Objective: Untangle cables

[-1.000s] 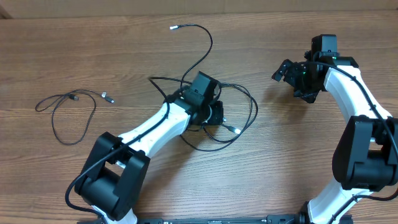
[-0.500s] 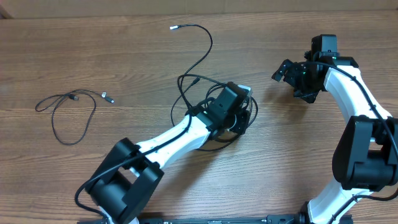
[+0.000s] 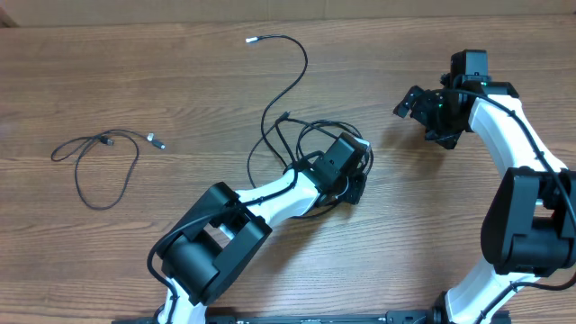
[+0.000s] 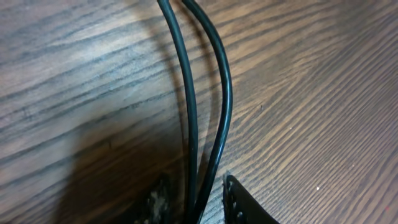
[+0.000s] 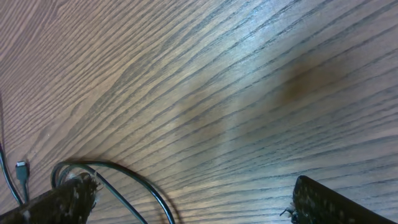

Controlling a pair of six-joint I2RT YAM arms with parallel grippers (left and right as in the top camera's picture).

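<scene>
A tangle of thin black cables (image 3: 301, 139) lies at the table's centre. One strand runs up to a silver tip (image 3: 252, 40). My left gripper (image 3: 356, 184) is at the tangle's right edge. In the left wrist view its fingers (image 4: 196, 190) are partly open around two black strands (image 4: 208, 93) that run away over the wood. A separate looped cable (image 3: 99, 166) with small plugs lies far left. My right gripper (image 3: 409, 103) is open and empty to the right of the tangle. Its wrist view shows the wide-open jaws (image 5: 193, 196), a cable loop (image 5: 130, 180) and a small plug (image 5: 22, 169).
The wooden table (image 3: 423, 225) fills the view. My left arm (image 3: 261, 202) stretches diagonally from the lower left to the centre. My right arm (image 3: 526, 144) stands along the right side.
My left gripper has moved right, but the tangle has stayed about where it was. The right arm and the far-left cable have not moved.
</scene>
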